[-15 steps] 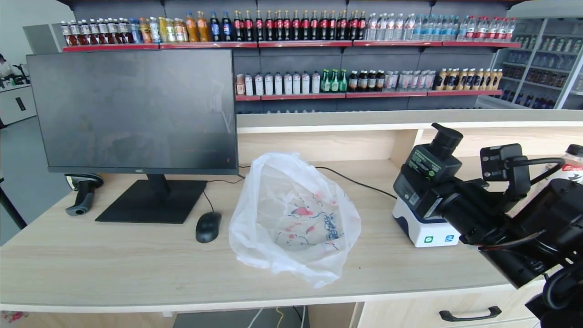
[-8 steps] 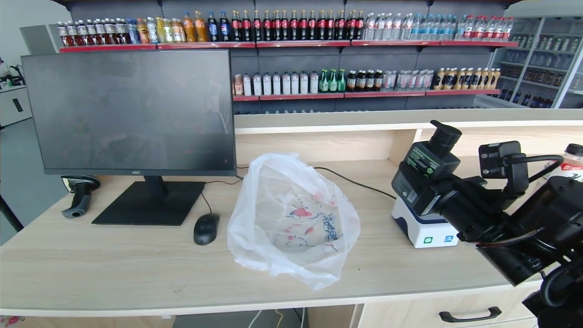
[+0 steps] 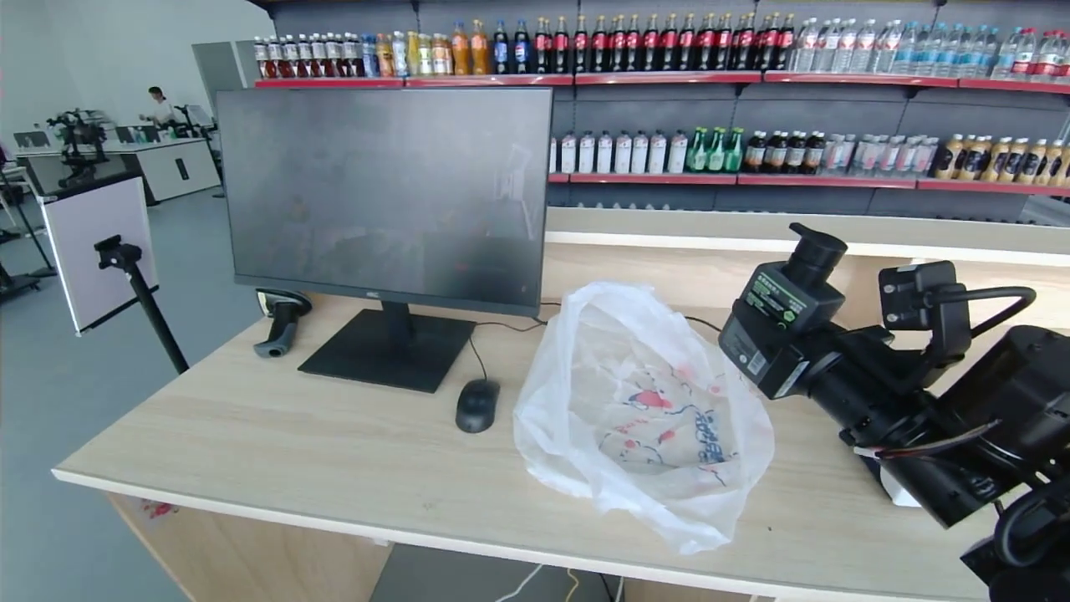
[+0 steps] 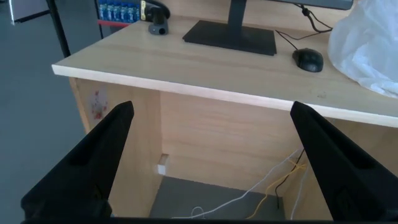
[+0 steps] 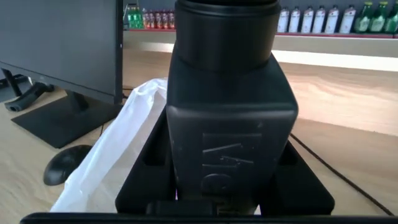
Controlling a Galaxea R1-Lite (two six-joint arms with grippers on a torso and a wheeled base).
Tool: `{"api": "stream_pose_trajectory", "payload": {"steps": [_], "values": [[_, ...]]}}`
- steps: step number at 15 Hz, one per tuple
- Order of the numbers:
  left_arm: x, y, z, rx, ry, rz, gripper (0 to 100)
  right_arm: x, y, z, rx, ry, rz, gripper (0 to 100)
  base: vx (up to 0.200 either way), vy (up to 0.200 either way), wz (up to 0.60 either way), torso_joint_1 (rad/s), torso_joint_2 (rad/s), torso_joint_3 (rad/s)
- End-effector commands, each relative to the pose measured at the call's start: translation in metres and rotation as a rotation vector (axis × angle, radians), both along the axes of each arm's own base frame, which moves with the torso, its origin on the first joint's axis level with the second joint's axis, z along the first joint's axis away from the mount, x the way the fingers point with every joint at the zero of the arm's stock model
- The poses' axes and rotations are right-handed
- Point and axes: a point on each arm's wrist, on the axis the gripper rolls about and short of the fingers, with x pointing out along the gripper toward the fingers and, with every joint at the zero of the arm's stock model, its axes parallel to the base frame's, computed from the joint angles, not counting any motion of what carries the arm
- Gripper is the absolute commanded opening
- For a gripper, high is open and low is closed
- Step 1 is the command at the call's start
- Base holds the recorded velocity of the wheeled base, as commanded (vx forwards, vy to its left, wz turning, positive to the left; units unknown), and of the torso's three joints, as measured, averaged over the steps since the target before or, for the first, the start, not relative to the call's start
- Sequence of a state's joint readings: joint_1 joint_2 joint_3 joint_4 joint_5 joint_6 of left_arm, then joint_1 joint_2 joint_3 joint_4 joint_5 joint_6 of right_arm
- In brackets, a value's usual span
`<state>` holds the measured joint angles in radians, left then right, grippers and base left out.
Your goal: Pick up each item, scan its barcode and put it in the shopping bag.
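Note:
My right gripper [image 3: 804,361] is shut on a black square bottle [image 3: 782,313] with a round cap and a green-and-white label. It holds the bottle tilted above the counter, just right of the shopping bag. In the right wrist view the black bottle [image 5: 227,124] stands between the fingers [image 5: 143,186]. The translucent white shopping bag [image 3: 644,410] sits open on the wooden counter [image 3: 292,435], right of the mouse. My left gripper [image 4: 211,112] hangs open and holds nothing, low in front of the counter's front edge [image 4: 186,87].
A dark monitor [image 3: 384,192] stands at the back left, with a black mouse [image 3: 477,405] before it and a handheld scanner [image 3: 280,322] beside its stand. A white scanner box [image 3: 899,493] is mostly hidden behind my right arm. A tripod stand [image 3: 138,293] is on the floor to the left.
The head camera has swung left, so the whole picture has shifted right. The right gripper with the black bottle now stands closer to the bag and covers the scanner box.

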<state>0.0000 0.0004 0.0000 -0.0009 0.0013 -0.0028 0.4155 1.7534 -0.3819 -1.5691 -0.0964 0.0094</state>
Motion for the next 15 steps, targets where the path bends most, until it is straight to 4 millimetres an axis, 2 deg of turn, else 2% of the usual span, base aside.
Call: {"api": "stream_pose_trajectory", "payload": {"steps": [1,5,10,13,15], "values": [[0.0,0.0,0.0,0.0,-0.001,0.0,100,0.001,0.0,0.0,0.001,-0.003,0.0,0,0.0,0.0,0.0,0.0,0.0,0.0],[0.0,0.0,0.0,-0.002,-0.001,0.0,100,0.006,0.005,-0.008,-0.011,0.023,0.009,0,0.0,0.0,0.0,0.0,0.0,0.0],[0.0,0.0,0.0,-0.002,-0.003,0.0,100,0.009,0.037,-0.031,-0.047,0.091,0.106,0,0.0,0.0,0.0,0.0,0.0,0.0],[0.0,0.0,0.0,-0.002,-0.004,0.0,100,0.029,0.056,-0.055,-0.071,0.136,0.127,0,0.0,0.0,0.0,0.0,0.0,0.0],[0.0,0.0,0.0,-0.002,-0.003,0.0,100,0.039,0.059,-0.069,-0.094,0.161,0.118,0,0.0,0.0,0.0,0.0,0.0,0.0]]}}
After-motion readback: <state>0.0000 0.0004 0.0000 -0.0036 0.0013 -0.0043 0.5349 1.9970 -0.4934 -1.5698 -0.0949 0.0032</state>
